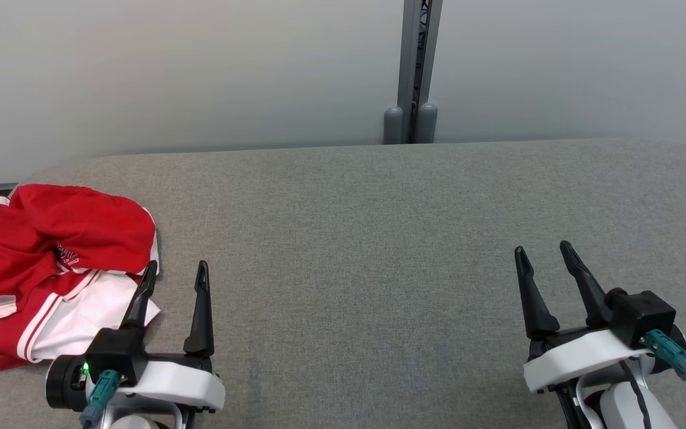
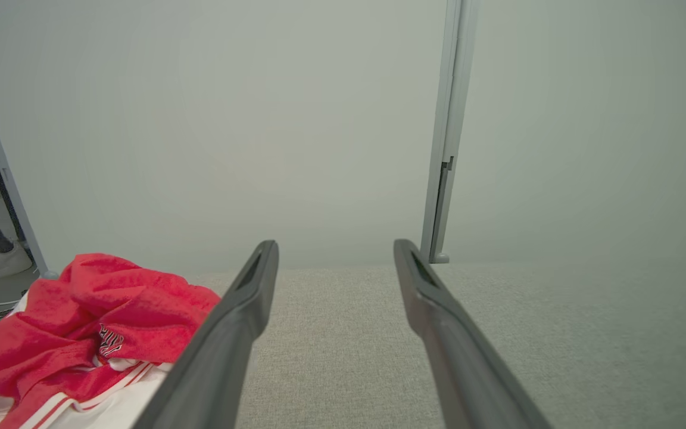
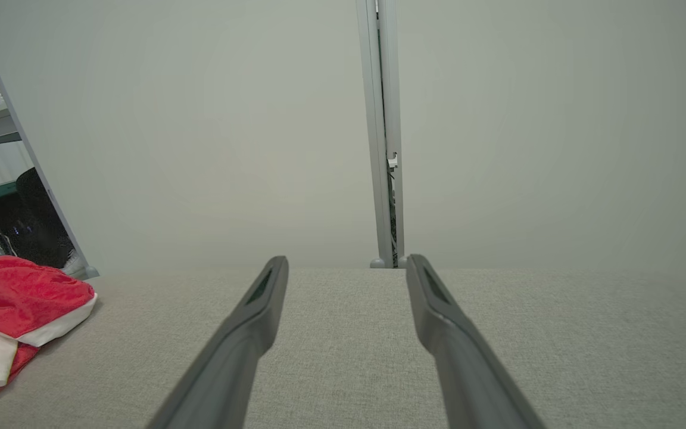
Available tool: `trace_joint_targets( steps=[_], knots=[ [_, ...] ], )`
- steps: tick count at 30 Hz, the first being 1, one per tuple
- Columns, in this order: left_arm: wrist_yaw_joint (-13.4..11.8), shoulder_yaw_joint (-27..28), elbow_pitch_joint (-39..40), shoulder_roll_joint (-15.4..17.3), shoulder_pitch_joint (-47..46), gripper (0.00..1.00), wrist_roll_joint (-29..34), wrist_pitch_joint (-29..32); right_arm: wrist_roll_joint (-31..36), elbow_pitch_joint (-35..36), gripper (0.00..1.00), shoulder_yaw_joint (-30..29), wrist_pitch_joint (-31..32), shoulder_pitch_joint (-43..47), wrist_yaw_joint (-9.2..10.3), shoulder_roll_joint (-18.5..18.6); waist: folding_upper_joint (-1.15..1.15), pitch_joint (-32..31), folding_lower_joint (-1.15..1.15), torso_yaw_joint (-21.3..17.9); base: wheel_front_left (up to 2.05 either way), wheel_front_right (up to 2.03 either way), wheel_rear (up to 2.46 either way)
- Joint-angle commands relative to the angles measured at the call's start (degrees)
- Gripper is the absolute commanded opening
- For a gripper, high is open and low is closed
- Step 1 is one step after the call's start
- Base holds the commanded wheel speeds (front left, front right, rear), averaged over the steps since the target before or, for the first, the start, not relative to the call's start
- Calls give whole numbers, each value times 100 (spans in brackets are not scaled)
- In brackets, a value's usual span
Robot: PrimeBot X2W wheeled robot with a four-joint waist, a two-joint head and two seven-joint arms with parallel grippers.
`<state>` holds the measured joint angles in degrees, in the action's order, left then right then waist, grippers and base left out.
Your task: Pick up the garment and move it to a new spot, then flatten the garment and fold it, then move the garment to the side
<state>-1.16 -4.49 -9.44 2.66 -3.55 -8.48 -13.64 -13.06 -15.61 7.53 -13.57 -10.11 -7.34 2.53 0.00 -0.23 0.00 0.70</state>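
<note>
— While the left hand [image 1: 176, 266] is hanging over the desk [image 1: 379, 238] with its two dark fingers spread wide, is it gripping anything?

— No, it is holding nothing; bare grey desk is showing between its fingers. Its outer finger [image 1: 140, 298] is crossing the white edge of the garment [image 1: 51, 238] in the head view, though I cannot tell whether it is touching the cloth.

— And the right hand [image 1: 542, 247]?

— It is standing released and empty as well, its fingers pointing toward the far wall [image 1: 200, 71], well apart from the garment.

— Where is the garment lying?

— It is sitting crumpled at the desk's left end, just beside the left hand. It is red with white panels and stripes. A grey post [image 1: 412, 71] is rising behind the desk's far edge.
</note>
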Motion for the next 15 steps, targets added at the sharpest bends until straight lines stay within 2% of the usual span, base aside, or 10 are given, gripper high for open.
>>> trace_joint_targets(
  steps=[1, 15],
  knots=[
    [-46, -9, 31, 32, -99, 100, 131, -43, 125, -8, 100, 6, -52, -101, -24, 53, 0, -2, 0, -1, 0, 0, 0],
    [-88, -78, 27, 36, -89, 100, 613, -169, 530, -62, 100, 99, -179, -128, -20, 60, 0, -9, 0, 3, 0, 0, 0]
  ],
)
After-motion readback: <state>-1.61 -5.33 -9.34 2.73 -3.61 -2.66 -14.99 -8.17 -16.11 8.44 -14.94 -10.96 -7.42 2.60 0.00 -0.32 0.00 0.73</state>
